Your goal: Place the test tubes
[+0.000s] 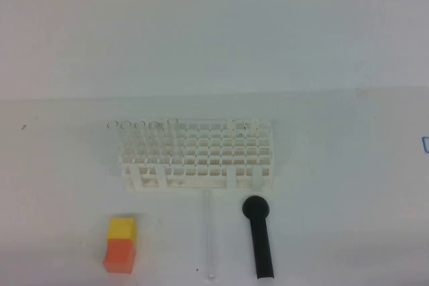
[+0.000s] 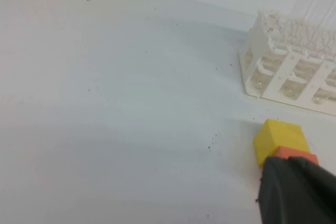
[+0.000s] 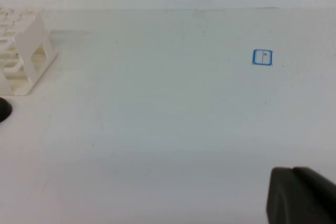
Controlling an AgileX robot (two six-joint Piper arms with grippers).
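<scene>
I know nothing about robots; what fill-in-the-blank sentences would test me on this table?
The standing test tubes sit at the ___ end of the white rack.
A loose test tube lies between the block and a ___ tool.
The block is part yellow, part ___.
The left hand is by the block; the right hand is right of the rack, where a ___ square mark sits.
Missing words: left; black; orange; blue.

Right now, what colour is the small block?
Block: half yellow, half orange, best in high view. Left pincer near it; right pincer over the table.
</scene>
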